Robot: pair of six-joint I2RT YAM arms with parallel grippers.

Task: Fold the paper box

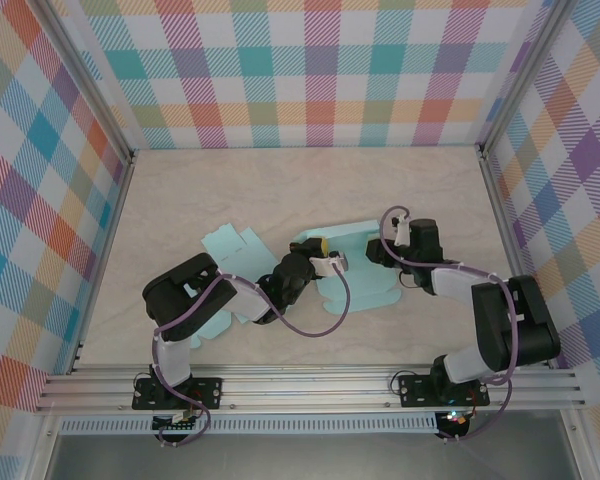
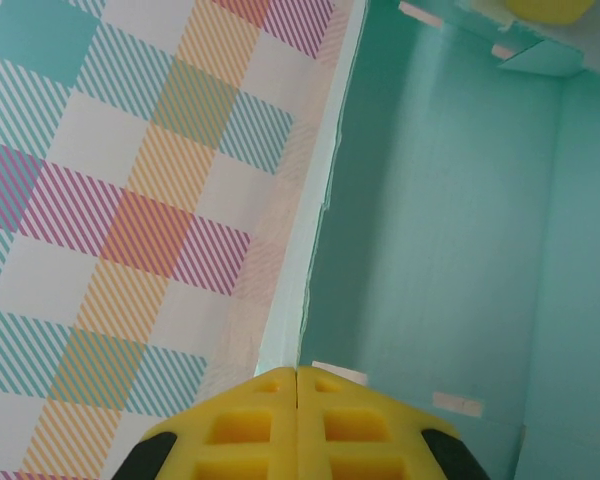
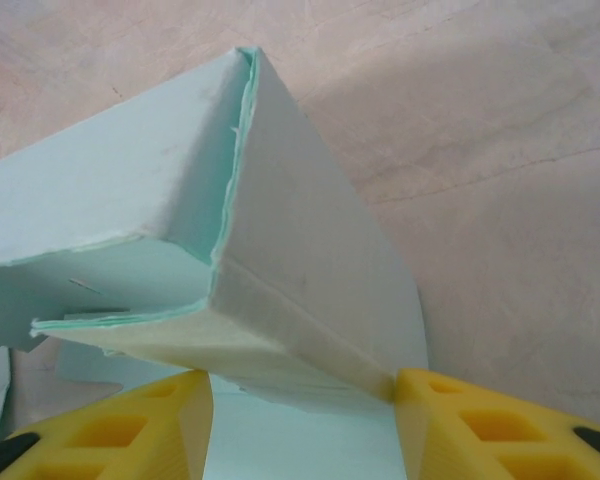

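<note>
Sitting near the middle of the tabletop point(image 1: 280, 190), the paper box point(image 1: 365, 280) is seen from above as a pale blue-green shape with some of its walls folded up. It is flanked by the two arms. The left gripper point(image 1: 325, 250) is placed at the box's 9 o'clock side, and the right gripper point(image 1: 378, 252) at its 3 o'clock side. A flat sheet point(image 1: 230, 243) of the same pale colour is laid on the tabletop at about 9 o'clock from the box, partly tucked under the left arm. From the left wrist, the left gripper point(image 2: 298, 400) is seen closed, with its yellow pads pressed together. One thin wall of the box point(image 2: 440, 250) runs down to the spot where the pads meet, but it cannot be told if the wall is pinched there. The checked wall point(image 2: 110, 200) is seen past it, toward 9 o'clock. From the right wrist, the right gripper point(image 3: 300, 400) is seen with its yellow fingers point(image 3: 130, 425) set apart. A folded corner of the box point(image 3: 300, 260) is placed between them and is touched by the finger at 3 o'clock. It cannot be told if the corner is squeezed.
</note>
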